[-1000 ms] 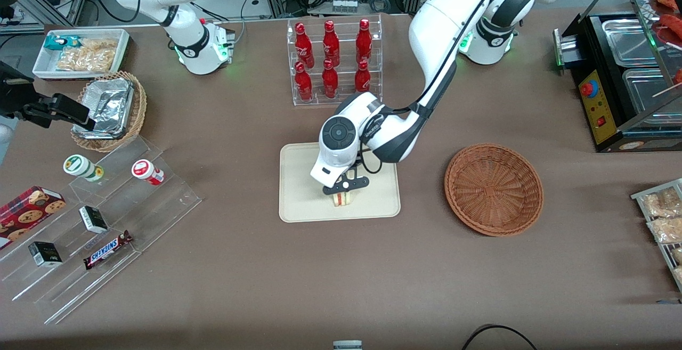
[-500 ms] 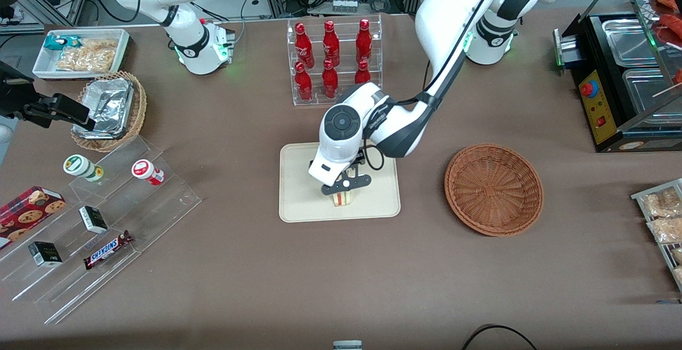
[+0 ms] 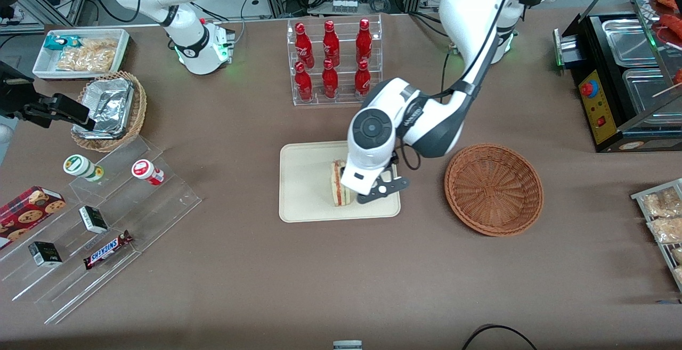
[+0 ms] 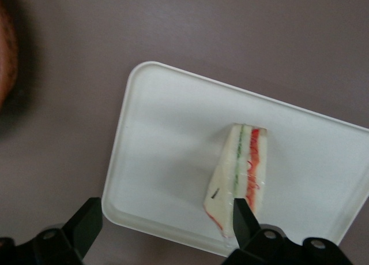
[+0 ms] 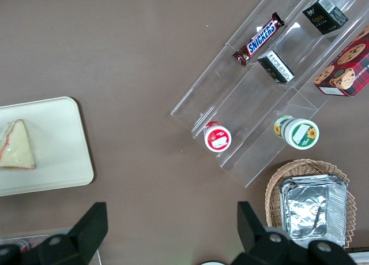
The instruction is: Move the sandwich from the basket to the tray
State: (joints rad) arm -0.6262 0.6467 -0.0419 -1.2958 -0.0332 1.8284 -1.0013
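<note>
Now, sandwich [image 3: 338,184]: lying on the tray [image 3: 303,179] at frame centre of the front view, free of any grip, so the drop looks done.
Tool [image 4: 164,221]: spread wide with nothing between its fingers, raised above the tray edge nearest the basket [image 3: 493,188].
Basket: empty, centre-right in the front view.
Desk [image 3: 341,275]: brown cloth carrying both.
Judgement: only clearing the arm from the tray seems left.
</note>
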